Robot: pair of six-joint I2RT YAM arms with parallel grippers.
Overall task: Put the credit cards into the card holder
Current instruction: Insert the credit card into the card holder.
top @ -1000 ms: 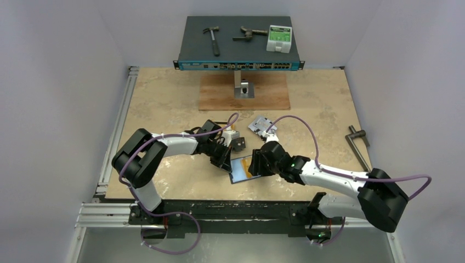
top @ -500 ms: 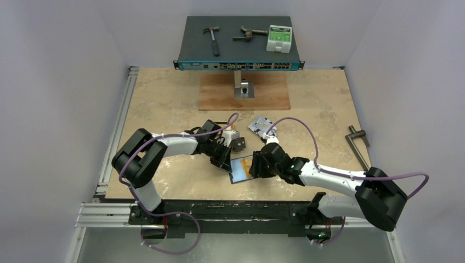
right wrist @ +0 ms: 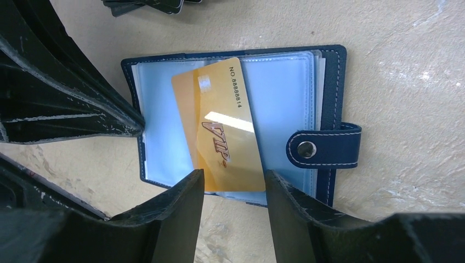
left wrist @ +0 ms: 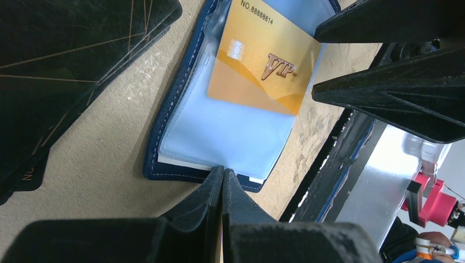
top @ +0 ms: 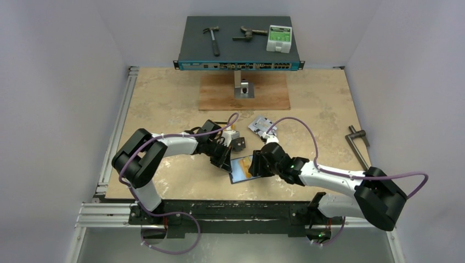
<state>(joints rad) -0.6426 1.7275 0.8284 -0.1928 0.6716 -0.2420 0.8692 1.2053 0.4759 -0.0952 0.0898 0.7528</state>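
Right wrist cam: we see the card holder [right wrist: 329, 82] open on the worktop [right wrist: 395, 49], snap tab [right wrist: 323, 148] at 3 o'clock; right pincer [right wrist: 234, 189] is part open over the gold card [right wrist: 225, 131], lying across the holder, at its 6 o'clock end; left pincer [left wrist: 222, 176], pressed together, touches the holder's edge.

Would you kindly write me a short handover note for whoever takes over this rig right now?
Left gripper: shut, tips at the edge of the open card holder.
Right gripper: part open over one end of the gold card.
Gold card: tilted across the holder's clear sleeves; not seated.
Loose: black cards beside the holder, grey cards stacked farther back.
Left to do: seat the gold card, then load the rest.
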